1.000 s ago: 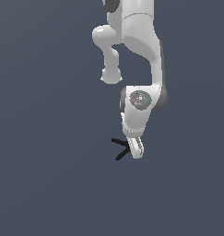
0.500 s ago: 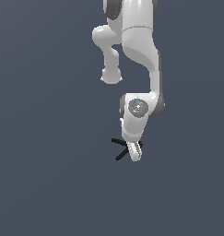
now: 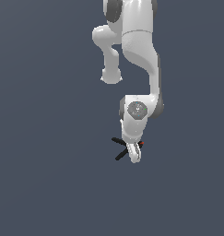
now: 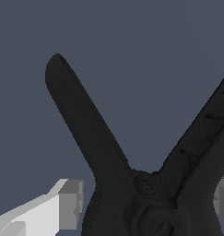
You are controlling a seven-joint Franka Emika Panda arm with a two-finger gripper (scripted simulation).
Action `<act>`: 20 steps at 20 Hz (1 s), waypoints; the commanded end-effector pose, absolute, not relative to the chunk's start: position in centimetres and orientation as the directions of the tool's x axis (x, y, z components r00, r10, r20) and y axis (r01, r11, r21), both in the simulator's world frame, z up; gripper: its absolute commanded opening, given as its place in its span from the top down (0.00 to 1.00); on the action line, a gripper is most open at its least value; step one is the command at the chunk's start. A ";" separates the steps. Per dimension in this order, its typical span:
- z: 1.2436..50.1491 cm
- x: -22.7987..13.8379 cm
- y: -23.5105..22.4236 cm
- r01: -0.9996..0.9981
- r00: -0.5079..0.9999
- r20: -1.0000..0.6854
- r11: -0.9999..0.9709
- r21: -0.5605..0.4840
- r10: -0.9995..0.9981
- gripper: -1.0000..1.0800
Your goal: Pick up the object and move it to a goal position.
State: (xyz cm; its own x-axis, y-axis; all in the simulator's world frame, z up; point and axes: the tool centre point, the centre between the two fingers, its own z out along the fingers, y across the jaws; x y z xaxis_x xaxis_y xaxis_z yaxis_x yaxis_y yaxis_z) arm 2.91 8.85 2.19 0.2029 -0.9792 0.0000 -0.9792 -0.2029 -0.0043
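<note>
The object, a small black spring clamp [image 3: 118, 148], lies on the dark floor with its two thin handles splayed toward the exterior view's left and an orange-red tip [image 3: 141, 144] on the other side of the gripper. My gripper [image 3: 134, 155] is down over its pivot. In the wrist view the clamp [image 4: 109, 156] fills the frame, and the gripper [image 4: 150, 207] straddles its coiled pivot. One grey fingertip [image 4: 70, 205] stands beside the body with a thin gap showing, and the other fingertip [image 4: 222, 198] sits at the opposite side. The jaws stand open around the clamp.
The white arm [image 3: 138, 50] rises above the gripper toward the top of the exterior view. A plain dark grey-blue floor [image 3: 49, 184] surrounds the clamp on all sides.
The wrist has come down over the last second, bringing the fingers lower around the clamp. The clamp has stayed where it was.
</note>
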 end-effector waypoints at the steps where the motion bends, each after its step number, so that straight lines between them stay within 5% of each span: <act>1: 1.9 2.8 8.9 -0.979 0.204 0.000 -0.204 0.000 -0.979 1.00; 20: 5.8 5.5 12.2 -0.979 0.203 0.001 -0.203 -0.003 -0.979 1.00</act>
State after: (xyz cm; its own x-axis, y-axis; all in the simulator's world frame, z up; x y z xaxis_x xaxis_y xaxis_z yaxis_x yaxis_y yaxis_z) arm 4.99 11.58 5.02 0.2030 -0.9792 0.0013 -0.9792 -0.2030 -0.0010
